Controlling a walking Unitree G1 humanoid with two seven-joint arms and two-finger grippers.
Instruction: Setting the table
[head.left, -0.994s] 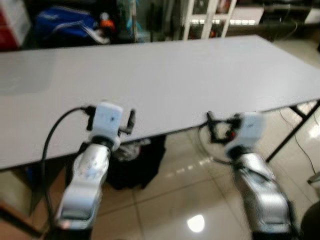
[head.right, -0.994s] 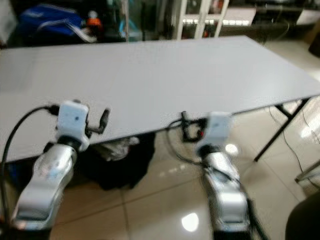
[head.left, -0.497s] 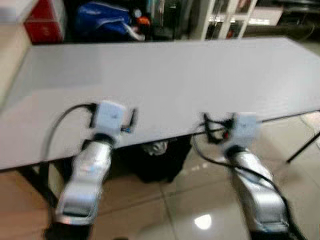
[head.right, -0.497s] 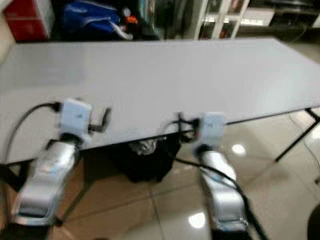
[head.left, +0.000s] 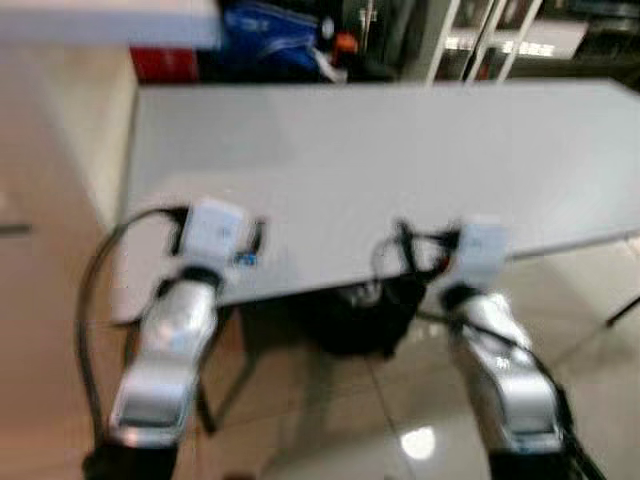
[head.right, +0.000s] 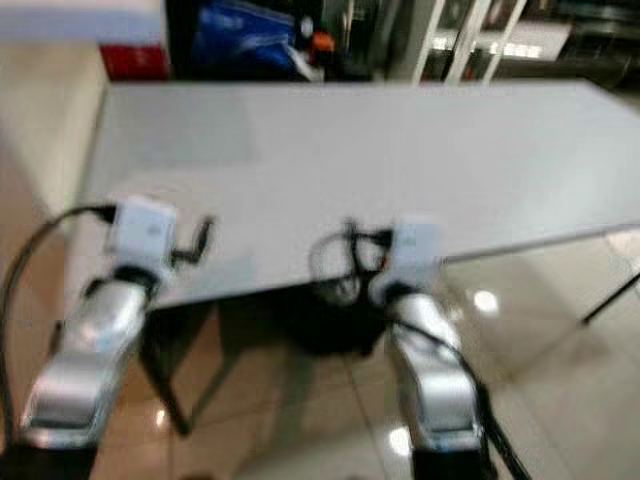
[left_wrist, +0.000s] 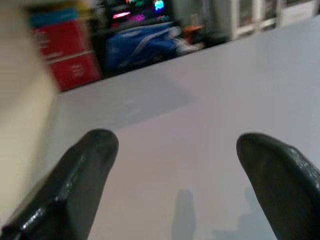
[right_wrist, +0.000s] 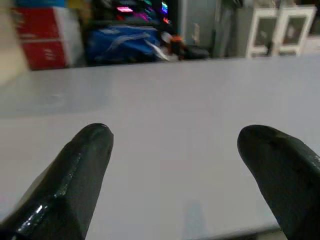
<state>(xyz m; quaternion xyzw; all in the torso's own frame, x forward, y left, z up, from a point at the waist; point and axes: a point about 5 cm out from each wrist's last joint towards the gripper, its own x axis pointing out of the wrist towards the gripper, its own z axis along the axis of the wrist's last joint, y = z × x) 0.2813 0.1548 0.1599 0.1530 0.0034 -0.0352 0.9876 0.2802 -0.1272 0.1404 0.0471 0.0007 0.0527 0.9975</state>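
Two silver arms reach forward over the near edge of a long white table (head.left: 400, 140), whose top is bare white in the blurred head views. Left gripper (left_wrist: 175, 150) hovers over the near edge toward the table's left corner, its two black fingers (left_wrist: 85, 170) spread wide apart and grasping nothing. Right gripper (right_wrist: 175, 145) hangs over the near edge further along to the right, its fingers (right_wrist: 80, 165) likewise parted and holding nothing. A black cable (head.left: 95, 290) loops from the left wrist down along the arm. Under the near edge, between the two arms, sits a dark bag (head.left: 350, 320) on the glossy tiled floor (head.left: 330, 420). Beyond the far edge lie a blue bag (right_wrist: 125, 42) and a red box (left_wrist: 70, 62), with white cabinets (right_wrist: 270, 22) further right.
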